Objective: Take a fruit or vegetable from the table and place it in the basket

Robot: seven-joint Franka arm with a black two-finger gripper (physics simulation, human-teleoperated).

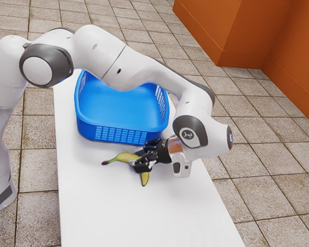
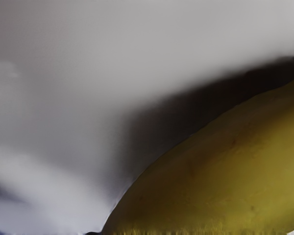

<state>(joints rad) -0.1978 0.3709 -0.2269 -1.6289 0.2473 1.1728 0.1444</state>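
Exterior view: looks clamped on banana (image 1: 124,156) with pincer (image 1: 136,160), both ends jutting out. Could twist or slip from off-centre grip; could snag on basket (image 1: 118,135) if carried low.

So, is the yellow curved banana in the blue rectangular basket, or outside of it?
Outside: in the exterior view, the yellow curved banana is at the black gripper, beyond the wall of the blue rectangular basket.

White table (image 1: 98,211); blue basket (image 1: 90,127) upright on it; whether banana (image 1: 124,156) touches tabletop, cannot tell.
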